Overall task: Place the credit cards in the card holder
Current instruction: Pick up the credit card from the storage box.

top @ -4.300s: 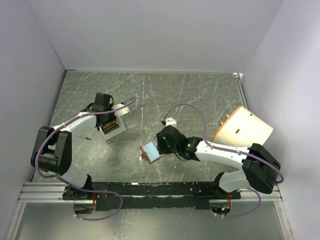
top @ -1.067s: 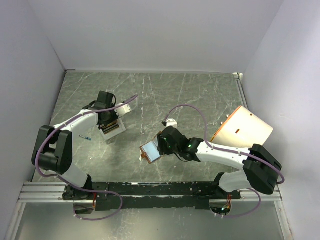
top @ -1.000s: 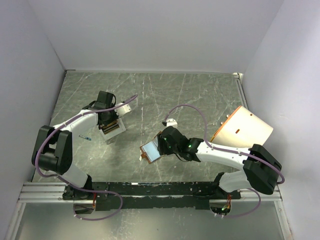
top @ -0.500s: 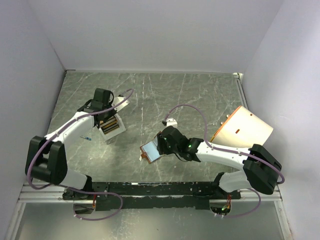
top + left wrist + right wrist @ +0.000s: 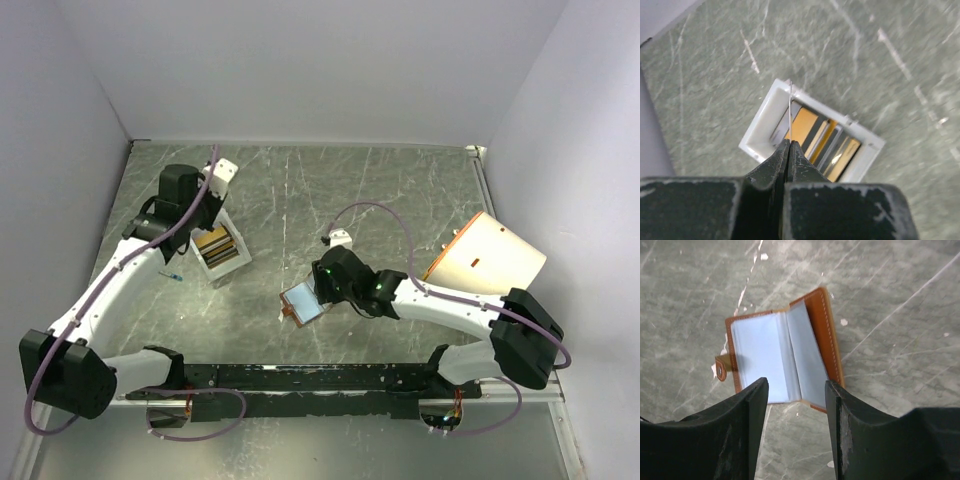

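Note:
The white tray (image 5: 761, 119) holds several upright credit cards (image 5: 807, 126), gold and dark; it also shows in the top view (image 5: 222, 251). My left gripper (image 5: 789, 142) is shut on one thin card (image 5: 790, 105), seen edge-on, and holds it above the tray's left end. In the top view this gripper (image 5: 196, 208) is just behind the tray. The brown card holder (image 5: 775, 357) lies open on the table with its pale blue inside up, also seen from above (image 5: 303, 303). My right gripper (image 5: 796, 382) is open and empty above the holder's near edge.
A large cream cylinder with an orange rim (image 5: 487, 258) lies on its side at the right. A small blue thing (image 5: 172, 276) lies on the table left of the tray. Grey walls close in the marble table (image 5: 380, 190) on three sides.
My left gripper has risen from the tray, with a card pinched in it. The right arm and the card holder have barely moved.

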Controlling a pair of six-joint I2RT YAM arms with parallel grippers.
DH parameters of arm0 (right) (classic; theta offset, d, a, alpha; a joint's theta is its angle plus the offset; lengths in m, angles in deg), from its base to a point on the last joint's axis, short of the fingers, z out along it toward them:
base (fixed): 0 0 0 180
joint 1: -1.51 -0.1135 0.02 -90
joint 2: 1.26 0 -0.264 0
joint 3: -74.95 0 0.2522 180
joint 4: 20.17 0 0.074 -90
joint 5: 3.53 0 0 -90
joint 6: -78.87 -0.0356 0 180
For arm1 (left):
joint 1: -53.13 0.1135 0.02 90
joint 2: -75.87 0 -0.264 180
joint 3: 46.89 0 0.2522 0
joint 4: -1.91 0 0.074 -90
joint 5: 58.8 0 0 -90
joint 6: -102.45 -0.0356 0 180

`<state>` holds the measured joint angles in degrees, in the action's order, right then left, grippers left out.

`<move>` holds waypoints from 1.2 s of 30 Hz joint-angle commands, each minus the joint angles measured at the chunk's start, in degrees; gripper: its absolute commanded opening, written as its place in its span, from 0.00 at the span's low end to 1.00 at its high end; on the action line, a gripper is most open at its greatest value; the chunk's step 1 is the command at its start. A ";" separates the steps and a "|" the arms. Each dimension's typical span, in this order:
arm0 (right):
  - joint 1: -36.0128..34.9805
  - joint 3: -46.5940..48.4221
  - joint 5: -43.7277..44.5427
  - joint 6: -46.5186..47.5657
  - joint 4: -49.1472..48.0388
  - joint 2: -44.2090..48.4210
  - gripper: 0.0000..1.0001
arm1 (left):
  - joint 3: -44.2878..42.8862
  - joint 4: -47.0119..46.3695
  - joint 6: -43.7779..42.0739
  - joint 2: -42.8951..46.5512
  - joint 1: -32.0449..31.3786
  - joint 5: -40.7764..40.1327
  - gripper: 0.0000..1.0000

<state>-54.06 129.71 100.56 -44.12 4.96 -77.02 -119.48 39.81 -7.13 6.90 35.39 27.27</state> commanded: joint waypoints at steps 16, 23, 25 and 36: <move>4.02 6.79 2.09 5.45 3.36 -5.14 0.50 | 16.33 -21.17 49.34 10.93 -2.68 29.50 0.07; 4.92 4.93 2.15 4.27 2.21 -5.41 0.32 | 17.41 -16.01 50.55 10.15 -7.30 27.29 0.07; 5.02 3.87 2.21 3.14 1.74 -5.15 0.26 | 18.38 -15.33 52.05 10.04 -9.18 25.97 0.07; 4.95 -1.74 1.01 -6.06 1.29 -2.93 0.14 | 27.00 -20.20 61.95 6.89 -16.56 21.44 0.07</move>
<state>-49.16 130.32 102.13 -45.33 6.71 -81.99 -94.69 23.20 50.07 14.27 20.11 50.77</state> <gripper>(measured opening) 0.154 0.074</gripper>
